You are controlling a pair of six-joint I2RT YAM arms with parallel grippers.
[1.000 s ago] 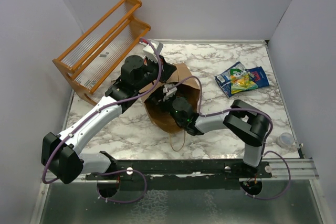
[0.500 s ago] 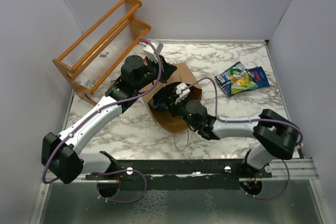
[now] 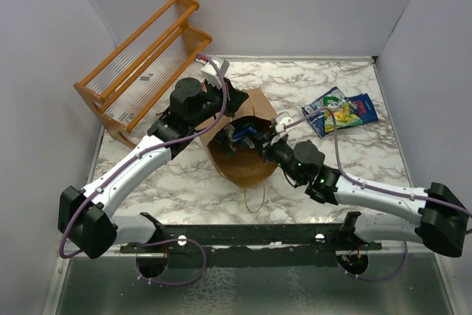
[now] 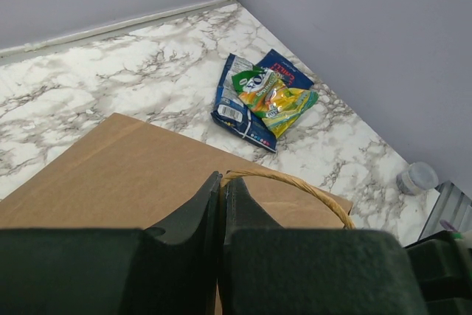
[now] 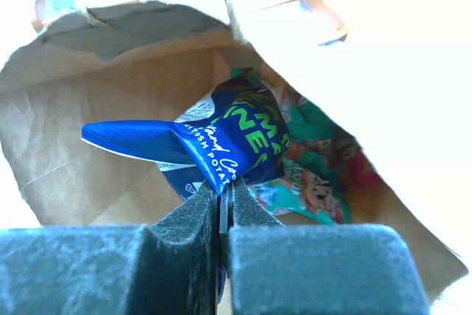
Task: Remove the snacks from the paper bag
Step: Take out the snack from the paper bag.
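Note:
The brown paper bag (image 3: 243, 164) lies on the marble table with its mouth open. My left gripper (image 4: 223, 180) is shut on the bag's twisted paper handle (image 4: 295, 182) at the bag's far rim (image 3: 234, 102). At the bag's mouth my right gripper (image 5: 223, 186) is shut on the corner of a dark blue snack packet (image 5: 236, 138), which also shows from above (image 3: 243, 134). More snacks, a teal and red packet (image 5: 317, 182) among them, stay deeper inside the bag (image 5: 88, 108). Two or three snacks (image 3: 339, 111) lie in a pile on the table at the right, and the left wrist view catches them too (image 4: 262, 101).
An orange wooden rack (image 3: 144, 64) stands at the back left. A small round white lid (image 3: 402, 197) sits near the table's right front edge. The bag's other handle loop (image 3: 251, 198) lies flat toward the arm bases. Grey walls close in on three sides.
My right arm has drawn back to the right, out of the bag's depth to its mouth, bringing the dark blue packet in its shut jaws. The left arm has stayed still.

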